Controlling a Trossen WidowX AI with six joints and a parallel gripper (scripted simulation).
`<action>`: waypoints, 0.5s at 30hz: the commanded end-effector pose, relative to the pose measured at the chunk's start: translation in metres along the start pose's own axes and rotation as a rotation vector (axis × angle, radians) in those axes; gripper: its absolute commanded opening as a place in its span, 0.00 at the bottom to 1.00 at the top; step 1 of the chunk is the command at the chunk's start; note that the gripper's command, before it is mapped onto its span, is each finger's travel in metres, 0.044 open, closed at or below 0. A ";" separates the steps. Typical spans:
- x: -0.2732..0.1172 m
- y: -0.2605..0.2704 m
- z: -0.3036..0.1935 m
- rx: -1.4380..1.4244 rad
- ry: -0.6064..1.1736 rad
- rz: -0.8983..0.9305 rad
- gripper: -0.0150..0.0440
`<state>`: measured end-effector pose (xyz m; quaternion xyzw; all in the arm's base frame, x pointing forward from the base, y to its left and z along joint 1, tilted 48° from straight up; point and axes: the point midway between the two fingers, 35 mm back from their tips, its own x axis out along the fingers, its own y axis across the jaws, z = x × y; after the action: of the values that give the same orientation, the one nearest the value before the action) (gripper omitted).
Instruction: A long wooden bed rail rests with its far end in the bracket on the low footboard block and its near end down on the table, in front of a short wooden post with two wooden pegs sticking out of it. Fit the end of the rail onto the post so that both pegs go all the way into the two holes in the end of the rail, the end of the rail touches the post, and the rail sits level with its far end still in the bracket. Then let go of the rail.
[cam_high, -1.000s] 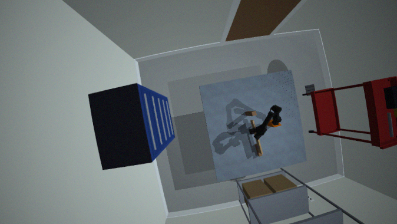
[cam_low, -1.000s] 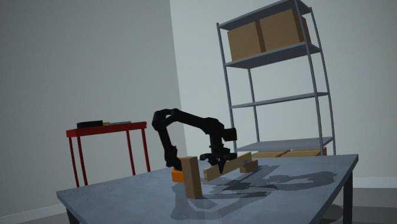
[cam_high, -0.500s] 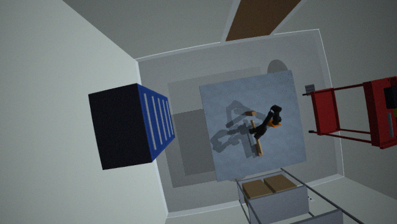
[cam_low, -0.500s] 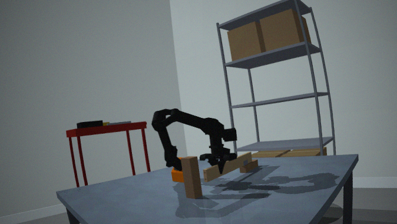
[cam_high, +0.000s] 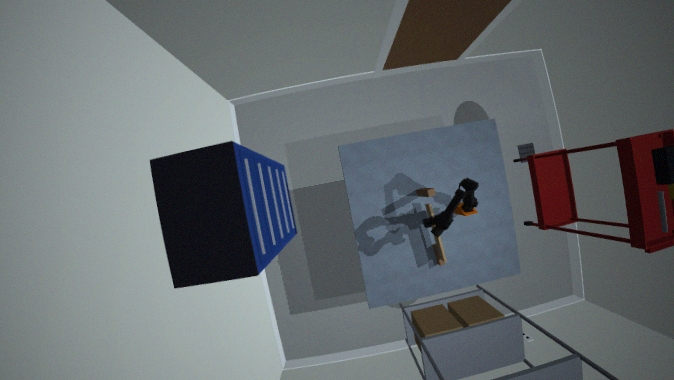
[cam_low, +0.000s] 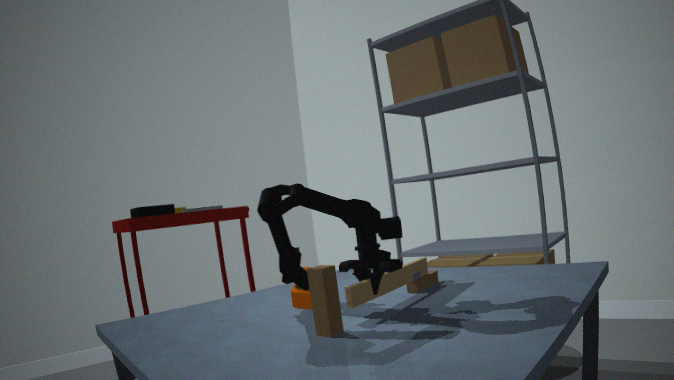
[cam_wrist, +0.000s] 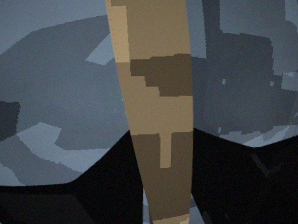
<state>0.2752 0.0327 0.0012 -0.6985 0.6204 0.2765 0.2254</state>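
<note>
The wooden rail (cam_high: 440, 252) (cam_low: 397, 280) (cam_wrist: 162, 40) is held clear of the table at its near end, roughly level. My gripper (cam_high: 433, 228) (cam_low: 376, 287) (cam_wrist: 153, 128) is shut on the rail, its fingers on either side of the middle stretch. The post (cam_high: 425, 192) (cam_low: 326, 302) stands upright; a gap shows between it and the rail's near end. A hole shows in that end in the exterior view. The pegs are hidden. The far end is at the low footboard block (cam_low: 424, 283); its seating in the bracket cannot be told.
The orange arm base (cam_high: 466, 211) (cam_low: 301, 298) stands beside the rail on the blue-grey table (cam_high: 380, 165) (cam_low: 210, 340). Away from the table are a red cart (cam_high: 552, 190) (cam_low: 182, 218), a shelf rack with boxes (cam_low: 417, 70) and a blue cabinet (cam_high: 267, 205).
</note>
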 end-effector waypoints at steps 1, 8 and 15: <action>-0.003 -0.001 0.002 0.000 -0.007 -0.004 0.25; -0.002 -0.001 0.002 0.000 -0.007 -0.004 0.25; -0.001 -0.001 0.002 0.000 -0.007 -0.004 0.25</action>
<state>0.2754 0.0331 0.0012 -0.6988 0.6200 0.2765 0.2256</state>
